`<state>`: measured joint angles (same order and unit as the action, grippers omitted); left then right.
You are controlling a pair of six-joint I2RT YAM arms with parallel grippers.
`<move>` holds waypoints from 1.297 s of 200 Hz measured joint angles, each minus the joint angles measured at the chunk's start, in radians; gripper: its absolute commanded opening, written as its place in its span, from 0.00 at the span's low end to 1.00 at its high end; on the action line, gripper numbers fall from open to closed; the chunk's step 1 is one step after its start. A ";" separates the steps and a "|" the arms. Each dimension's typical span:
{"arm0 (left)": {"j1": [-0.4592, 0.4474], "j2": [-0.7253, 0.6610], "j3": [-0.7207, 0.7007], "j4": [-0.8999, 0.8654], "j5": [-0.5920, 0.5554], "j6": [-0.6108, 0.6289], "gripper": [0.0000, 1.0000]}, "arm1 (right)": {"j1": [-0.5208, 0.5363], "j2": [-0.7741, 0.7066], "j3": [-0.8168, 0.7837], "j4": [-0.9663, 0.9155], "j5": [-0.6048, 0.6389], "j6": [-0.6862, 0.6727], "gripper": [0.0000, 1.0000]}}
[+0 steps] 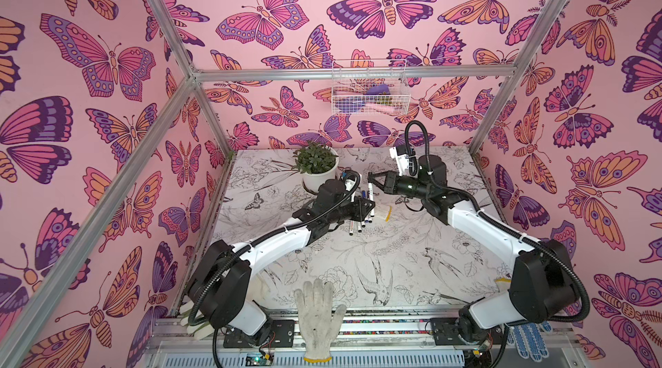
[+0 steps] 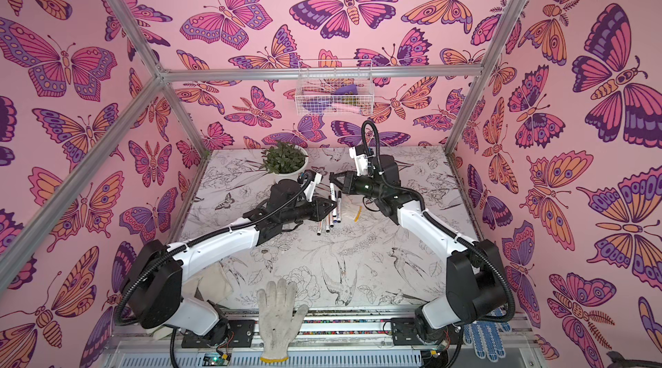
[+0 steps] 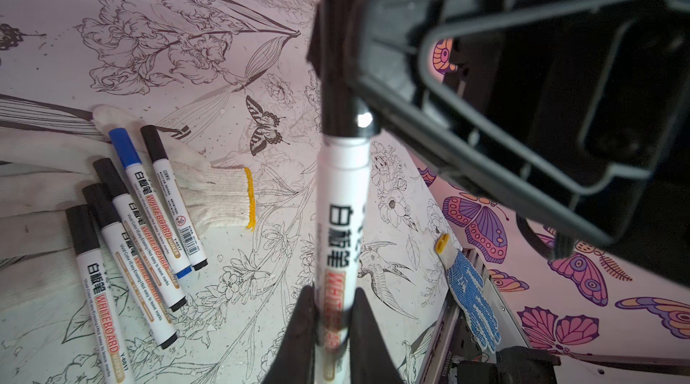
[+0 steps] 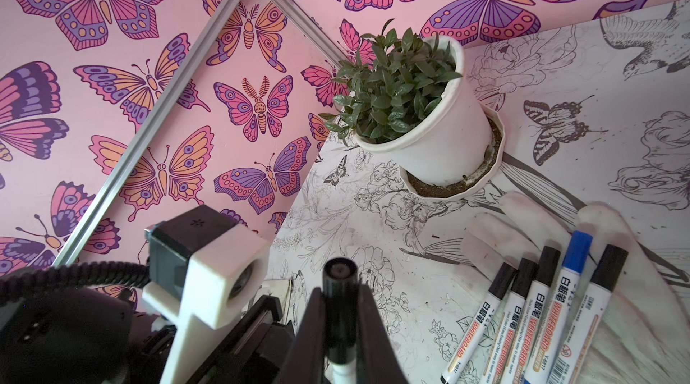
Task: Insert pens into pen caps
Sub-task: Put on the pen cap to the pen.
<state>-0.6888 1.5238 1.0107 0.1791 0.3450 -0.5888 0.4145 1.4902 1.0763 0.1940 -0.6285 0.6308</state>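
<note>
Pen (image 3: 341, 214) clamped in left claw (image 3: 332, 305); cap (image 4: 339, 275), right claw (image 4: 340, 292).

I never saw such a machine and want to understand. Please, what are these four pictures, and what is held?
It is a robot with two arms, each ending in a two-finger gripper. Two pictures look down on the whole table; the others come from a camera on each wrist. The left gripper is shut on a white marker pen; the right gripper is shut on its black cap. Five capped markers lie on a white glove, near a potted plant.
</note>
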 measured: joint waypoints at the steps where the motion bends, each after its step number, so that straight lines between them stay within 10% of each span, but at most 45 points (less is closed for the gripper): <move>1: 0.000 0.000 0.000 0.000 0.002 0.000 0.00 | 0.000 0.000 0.000 0.000 0.000 0.000 0.00; 259: 0.032 0.098 0.046 0.000 0.220 -0.005 0.00 | -0.084 -0.032 -0.046 -0.090 -0.035 0.072 0.00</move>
<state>-0.6563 1.6222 1.0565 0.1791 0.5655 -0.5938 0.3302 1.4582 1.0302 0.1043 -0.6632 0.7029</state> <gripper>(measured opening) 0.145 0.143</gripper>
